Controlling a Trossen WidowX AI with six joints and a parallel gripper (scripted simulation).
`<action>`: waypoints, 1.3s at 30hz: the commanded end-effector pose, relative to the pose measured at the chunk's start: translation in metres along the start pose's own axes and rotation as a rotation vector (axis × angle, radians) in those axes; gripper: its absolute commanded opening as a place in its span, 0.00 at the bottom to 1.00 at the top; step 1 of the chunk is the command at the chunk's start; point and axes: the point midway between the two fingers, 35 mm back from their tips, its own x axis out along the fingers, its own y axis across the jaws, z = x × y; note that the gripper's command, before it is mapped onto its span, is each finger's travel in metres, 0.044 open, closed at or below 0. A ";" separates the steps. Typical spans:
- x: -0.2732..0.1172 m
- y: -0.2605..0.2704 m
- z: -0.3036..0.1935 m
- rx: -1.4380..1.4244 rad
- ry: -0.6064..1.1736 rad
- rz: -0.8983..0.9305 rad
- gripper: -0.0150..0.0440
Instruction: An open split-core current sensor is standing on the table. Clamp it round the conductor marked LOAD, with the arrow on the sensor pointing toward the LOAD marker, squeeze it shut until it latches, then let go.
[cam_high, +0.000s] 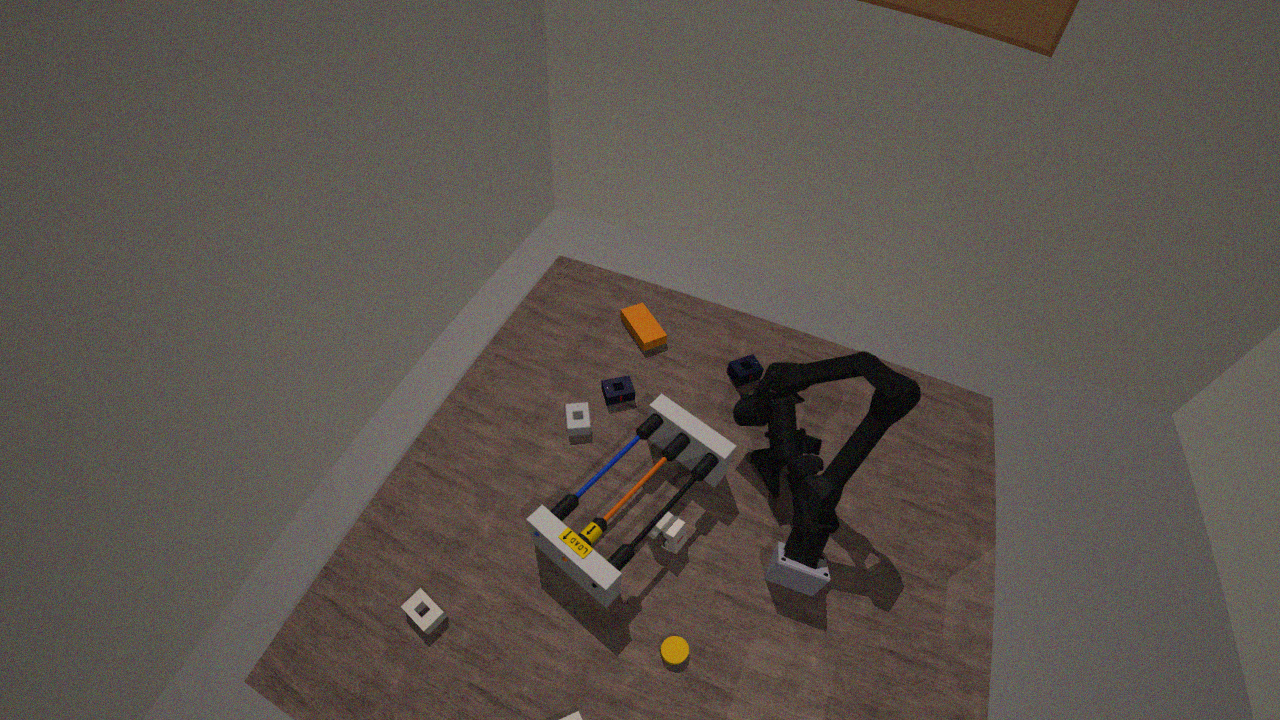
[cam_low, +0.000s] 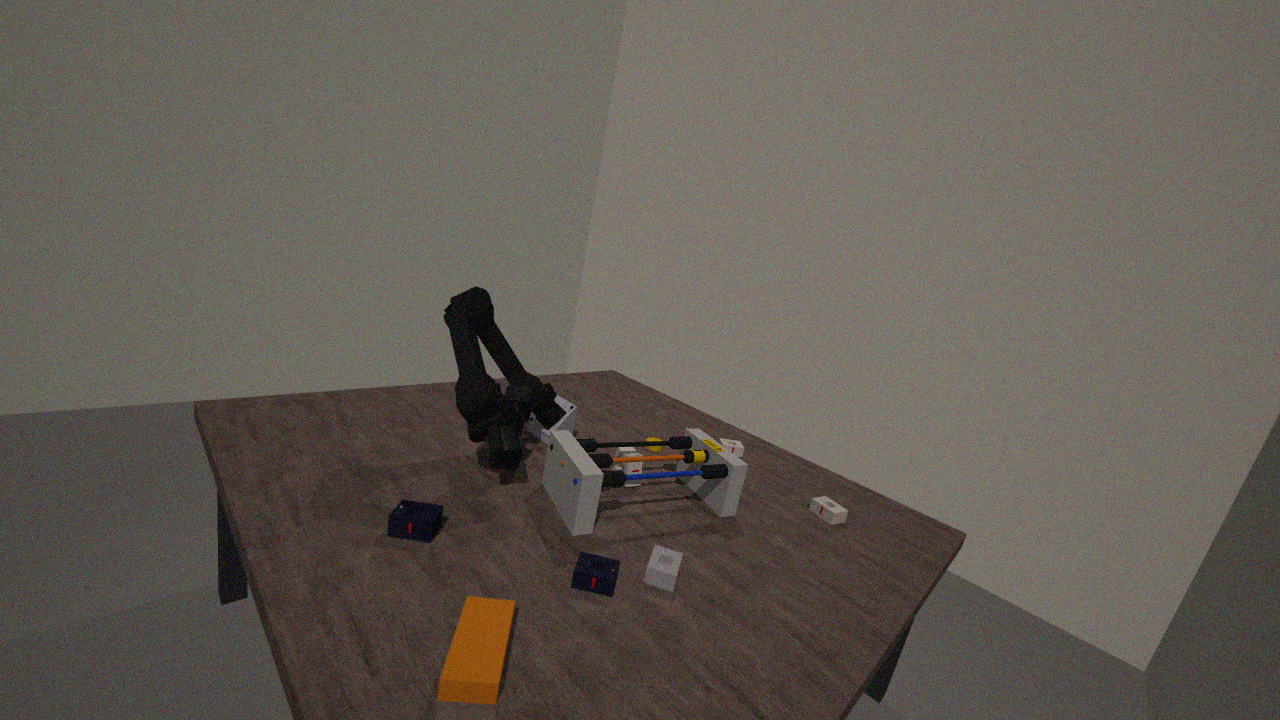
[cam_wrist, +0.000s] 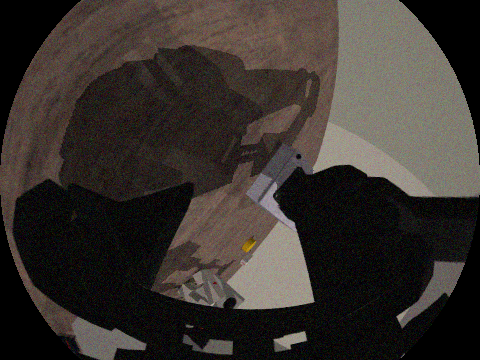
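Observation:
The open sensor (cam_high: 669, 531) (cam_low: 631, 469) is white and stands on the table beside the rack, near the black conductor; it shows small in the wrist view (cam_wrist: 215, 290). The arrow's direction is too small to tell. The LOAD conductor (cam_high: 637, 491) (cam_low: 651, 458) is the orange middle one. The LOAD marker (cam_high: 574, 543) (cam_low: 712, 444) is a yellow label on one end wall, beside a yellow sleeve (cam_high: 590, 533) (cam_low: 697, 456). My gripper (cam_high: 787, 458) (cam_wrist: 245, 197) is open and empty, low on the arm's side of the rack, away from the sensor.
The rack has two white end walls (cam_high: 605, 582) (cam_low: 565, 488), with blue (cam_high: 608, 468) and black (cam_high: 666, 508) conductors. Around it are dark blocks (cam_high: 617, 391) (cam_high: 744, 368), white blocks (cam_high: 578, 431) (cam_high: 436, 619), an orange block (cam_high: 644, 325) (cam_low: 480, 640) and a yellow disc (cam_high: 674, 650) (cam_wrist: 249, 244).

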 end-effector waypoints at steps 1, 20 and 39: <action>-0.001 0.001 -0.001 -0.002 0.002 0.008 0.98; -0.110 0.090 -0.066 -0.452 0.197 0.803 1.00; -0.280 0.043 -0.144 -1.366 -0.553 2.109 1.00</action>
